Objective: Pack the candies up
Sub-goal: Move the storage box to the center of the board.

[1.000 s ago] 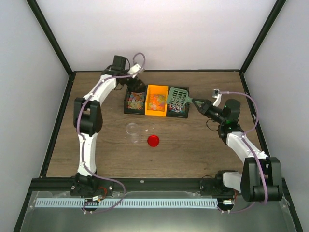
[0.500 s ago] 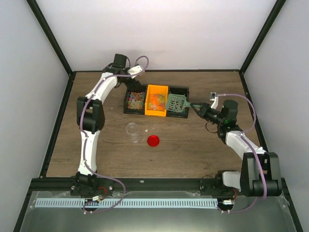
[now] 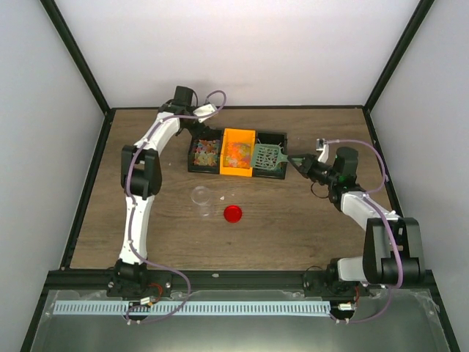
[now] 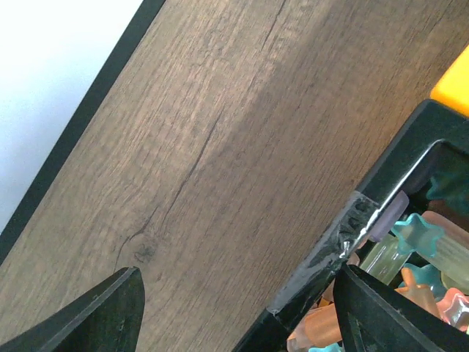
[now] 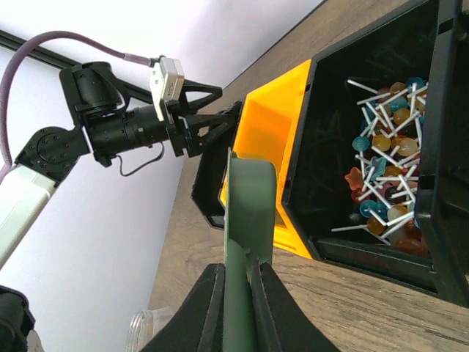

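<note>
Wood-grain table (image 3: 293, 227), black frame round it. Nearest: clear jar (image 3: 201, 196) and red lid (image 3: 233, 213), apart on bare wood. Beyond: row of bins (image 3: 236, 173), candies (image 5: 385, 191) inside. My right pincer (image 5: 238, 293) is clamped on the green scoop (image 3: 267, 156). My left pincer (image 4: 242, 312) gapes, holding nothing, at the left bin's corner. White walls (image 3: 256, 51) behind.

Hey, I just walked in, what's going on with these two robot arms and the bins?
The right claw is shut on the handle of a green scoop, whose head hangs over the bins of candies, beside the orange bin. The left claw is open and empty above the left black bin. A clear jar stands open on the table, its red lid beside it.
</note>
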Available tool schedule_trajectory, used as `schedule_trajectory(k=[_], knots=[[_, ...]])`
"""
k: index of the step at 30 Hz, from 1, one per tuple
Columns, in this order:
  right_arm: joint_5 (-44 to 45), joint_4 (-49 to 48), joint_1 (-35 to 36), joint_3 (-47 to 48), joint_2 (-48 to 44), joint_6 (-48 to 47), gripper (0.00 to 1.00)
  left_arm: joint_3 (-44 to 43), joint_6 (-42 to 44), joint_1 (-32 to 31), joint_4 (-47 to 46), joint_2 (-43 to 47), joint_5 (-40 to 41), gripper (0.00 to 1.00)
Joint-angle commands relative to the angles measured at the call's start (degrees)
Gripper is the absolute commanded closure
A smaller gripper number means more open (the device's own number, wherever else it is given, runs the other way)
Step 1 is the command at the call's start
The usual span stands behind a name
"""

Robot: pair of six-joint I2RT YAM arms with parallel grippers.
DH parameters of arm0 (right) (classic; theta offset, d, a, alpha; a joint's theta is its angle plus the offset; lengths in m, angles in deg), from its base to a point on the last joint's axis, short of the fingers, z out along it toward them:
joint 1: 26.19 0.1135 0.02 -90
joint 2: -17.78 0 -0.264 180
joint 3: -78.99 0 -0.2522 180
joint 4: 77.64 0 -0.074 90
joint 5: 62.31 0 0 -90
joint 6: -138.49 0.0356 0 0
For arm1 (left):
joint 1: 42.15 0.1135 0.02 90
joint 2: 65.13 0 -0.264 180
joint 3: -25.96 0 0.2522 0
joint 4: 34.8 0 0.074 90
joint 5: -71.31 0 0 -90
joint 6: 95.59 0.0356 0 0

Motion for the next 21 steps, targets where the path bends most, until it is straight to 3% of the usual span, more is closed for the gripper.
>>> schedule_trajectory(k=[1,7,21], knots=[[-0.84,-2.22,-0.68,1.62,0.37,0.52,0.99,-0.28,0.95,0.41,-0.93,-1.27,1.93,0.29],[-0.25,-2.92,-0.69,-1.10,-1.06,0.55,0.99,3.75,-0.56,0.41,-0.92,0.36,2.28,0.35],[-1.26,-3.23,-0.62,-3.94,-4.10,1.49,0.99,15.07,-5.49,0.41,-2.44,6.08,4.05,0.38]])
